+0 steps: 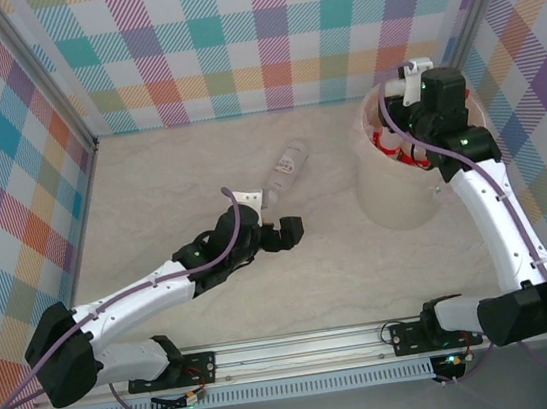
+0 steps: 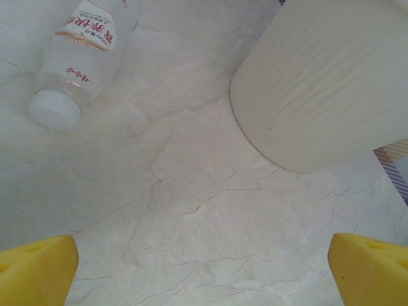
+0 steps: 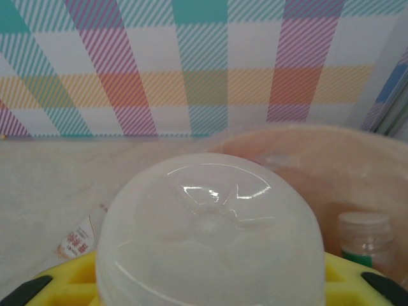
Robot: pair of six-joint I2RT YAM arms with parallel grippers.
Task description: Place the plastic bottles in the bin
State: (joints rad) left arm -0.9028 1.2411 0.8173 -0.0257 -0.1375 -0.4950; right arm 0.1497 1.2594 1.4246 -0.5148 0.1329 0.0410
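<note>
A clear plastic bottle with a white cap and a red-lettered label lies on its side on the table, up and to the left of my left gripper in its wrist view. My left gripper hovers open and empty over bare table. The bin stands at the right. My right gripper is above the bin's mouth, opening around a translucent bottle whose base faces the camera. Bottles with red labels lie inside the bin, as does another bottle.
The pale marbled table runs between the lying bottle and the bin. Checked walls close in the back and both sides. The bin's pale beige inner wall curves behind the translucent bottle.
</note>
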